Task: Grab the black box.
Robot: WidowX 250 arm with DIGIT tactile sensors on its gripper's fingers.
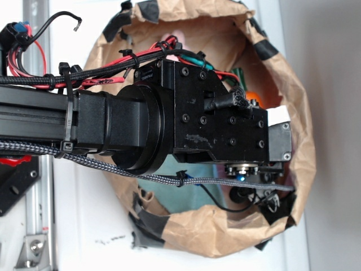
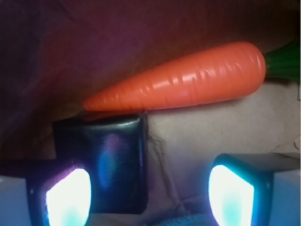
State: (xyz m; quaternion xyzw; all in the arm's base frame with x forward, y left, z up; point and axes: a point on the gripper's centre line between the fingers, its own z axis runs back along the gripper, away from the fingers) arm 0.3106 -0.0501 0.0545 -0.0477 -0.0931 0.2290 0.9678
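Brown paper bag (image 1: pixel 293 101) holds carrot (image 2: pixel 188 77) touching black box (image 2: pixel 106 155); jaws wide, left finger (image 2: pixel 66 195) seemingly overlapping it.

we see bare paper between our gripper (image 2: pixel 149 190) fingers; the black box (image 2: pixel 101 160) fronts the left one, seemingly touching the carrot (image 2: pixel 188 77).

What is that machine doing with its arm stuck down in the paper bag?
The robot arm is reaching into a brown paper bag after a small black box. In the wrist view the box lies on the bag's floor right beside an orange toy carrot. The gripper is open and nothing is held yet. One finger overlaps the box's near corner while the other sits off to the side, so the box is not centred between them.
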